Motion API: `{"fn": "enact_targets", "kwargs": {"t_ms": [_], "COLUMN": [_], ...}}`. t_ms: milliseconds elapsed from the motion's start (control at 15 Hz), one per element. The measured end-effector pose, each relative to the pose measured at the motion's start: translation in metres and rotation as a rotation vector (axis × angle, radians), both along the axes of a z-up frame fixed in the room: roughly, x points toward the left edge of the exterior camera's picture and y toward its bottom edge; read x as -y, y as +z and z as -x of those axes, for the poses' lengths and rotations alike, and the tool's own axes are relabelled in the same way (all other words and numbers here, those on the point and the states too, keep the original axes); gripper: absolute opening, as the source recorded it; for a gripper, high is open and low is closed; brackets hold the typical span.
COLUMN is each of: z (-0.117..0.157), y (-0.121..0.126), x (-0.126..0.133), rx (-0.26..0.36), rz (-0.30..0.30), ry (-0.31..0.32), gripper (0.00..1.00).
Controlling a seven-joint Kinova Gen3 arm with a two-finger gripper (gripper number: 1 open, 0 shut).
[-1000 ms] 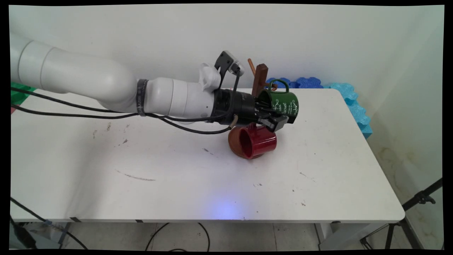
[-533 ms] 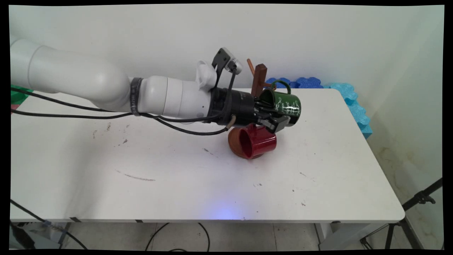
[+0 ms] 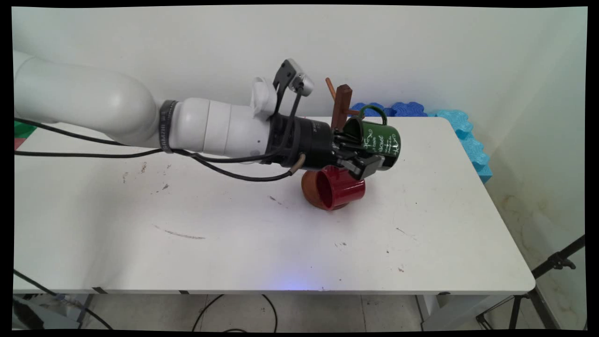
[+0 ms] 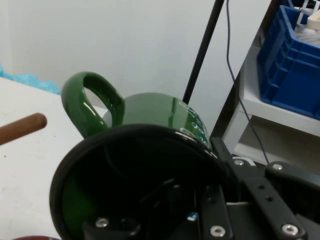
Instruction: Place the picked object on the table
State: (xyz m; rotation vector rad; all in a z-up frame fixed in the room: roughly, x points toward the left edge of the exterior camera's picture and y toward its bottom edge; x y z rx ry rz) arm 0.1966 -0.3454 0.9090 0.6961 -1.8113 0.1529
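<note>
Claw [image 3: 360,157] was clamped on the rim of the green mug [image 3: 381,142], with 1 finger inside the mouth and 1 outside against the wall. The mug was held on its side, clear of the desk [image 3: 444,224], handle [image 4: 92,102] uppermost and mouth toward the arm.

Likely faults:
1. Slip. The grip took only the rim of a glazed wall, so a sharp move could probably let the mug rotate or drop.
2. Collision below. The red mug [image 3: 339,187] hung by its handle on the rack, directly under the claw, close to the lower finger; any descent would likely strike it and set it swinging.
3. Collision behind. The wooden rack [image 3: 341,107] stood just behind the green mug, and its peg [image 4: 22,128] showed beside the handle in the hand view. A misjudged approach could knock the rack over or catch the handle on the peg.

Clearances: the desk surface to the right and toward the near edge was open. The back edge lay just behind the rack. Blue foam [image 3: 468,135] lined the far right edge.
</note>
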Motion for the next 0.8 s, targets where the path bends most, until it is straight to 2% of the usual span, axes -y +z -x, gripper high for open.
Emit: {"fn": "enact_targets", "kwargs": {"t_ms": [267, 800], "z": [-0.008, -0.046], "y": [0.007, 0.03], "x": [-0.005, -0.008], "rx": [0.02, 0.163], "rz": [-0.002, -0.033], "ry": [-0.011, -0.037], "gripper": [0.0, 0.0]}}
